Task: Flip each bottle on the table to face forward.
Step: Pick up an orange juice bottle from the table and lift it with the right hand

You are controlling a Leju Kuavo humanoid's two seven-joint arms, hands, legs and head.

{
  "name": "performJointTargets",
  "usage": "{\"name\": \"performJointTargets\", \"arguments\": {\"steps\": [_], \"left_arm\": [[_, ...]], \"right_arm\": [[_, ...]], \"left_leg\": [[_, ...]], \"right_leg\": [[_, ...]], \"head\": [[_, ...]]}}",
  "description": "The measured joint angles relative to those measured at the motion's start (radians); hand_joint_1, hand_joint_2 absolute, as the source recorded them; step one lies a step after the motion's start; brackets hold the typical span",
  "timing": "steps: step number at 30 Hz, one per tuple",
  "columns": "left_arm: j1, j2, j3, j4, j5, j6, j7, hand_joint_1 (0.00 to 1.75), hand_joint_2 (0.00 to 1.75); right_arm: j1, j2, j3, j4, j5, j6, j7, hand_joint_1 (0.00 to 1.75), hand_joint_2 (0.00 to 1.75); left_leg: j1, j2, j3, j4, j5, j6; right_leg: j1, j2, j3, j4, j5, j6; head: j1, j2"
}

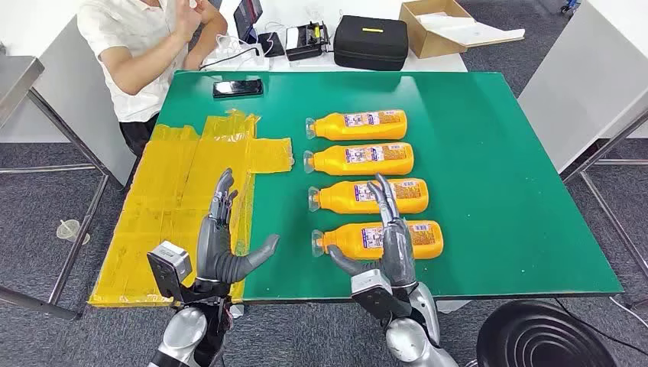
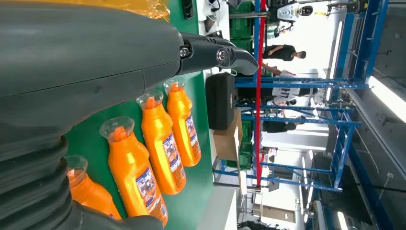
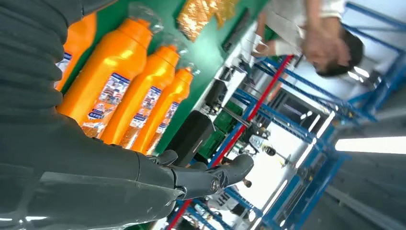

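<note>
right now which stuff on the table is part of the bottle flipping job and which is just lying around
Job:
four orange bottles, lying in a column
left hand
right hand

Lying about:
black phone
yellow tape patch
black case
cardboard box

Four orange bottles (image 1: 367, 181) lie in a near-to-far column mid-table, only narrow green strips between them. My right hand (image 1: 386, 241) is over the nearest bottle (image 1: 380, 239), fingers apart, reaching to the one behind. My left hand (image 1: 223, 241) is spread over the crinkled yellow tape patch (image 1: 183, 202), with bare green mat (image 1: 520, 183) between it and the bottle caps. Right of the bottles lies wide bare mat. A black phone (image 1: 238, 88) sits at the far edge, before a seated person (image 1: 149, 46).
</note>
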Motion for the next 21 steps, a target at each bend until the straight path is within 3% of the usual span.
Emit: {"name": "performJointTargets", "arguments": {"steps": [4,9,16,21], "left_arm": [[-0.003,-0.001,0.000,0.003,-0.002,-0.005,0.000,0.00,1.75],[-0.006,-0.005,0.002,0.005,-0.013,-0.020,0.013,0.00,1.75],[-0.008,-0.010,0.005,0.016,-0.020,-0.030,0.020,0.00,1.75],[-0.008,-0.012,0.006,0.020,-0.021,-0.035,0.020,0.00,1.75]], "right_arm": [[-0.020,-0.037,0.010,0.023,0.080,0.072,0.072,0.00,1.75],[-0.063,-0.157,0.019,0.054,0.162,0.189,0.150,0.00,1.75],[-0.117,-0.315,0.010,0.060,0.157,0.320,0.189,0.00,1.75],[-0.153,-0.385,0.012,0.060,0.157,0.378,0.214,0.00,1.75]], "left_leg": [[0.000,0.000,0.000,0.000,0.000,0.000],[-0.001,-0.001,0.000,0.000,0.000,0.000],[-0.002,0.000,0.000,0.001,0.000,0.000],[-0.002,0.000,0.000,0.001,0.000,0.000]], "right_leg": [[0.000,0.000,0.000,0.000,0.000,0.000],[-0.001,0.000,0.001,0.000,0.000,0.000],[-0.001,0.000,0.001,0.000,0.001,0.001],[-0.001,0.000,0.000,0.000,0.001,0.001]], "head": [[0.000,0.000],[0.000,0.000],[0.000,0.000],[0.000,0.000]]}}
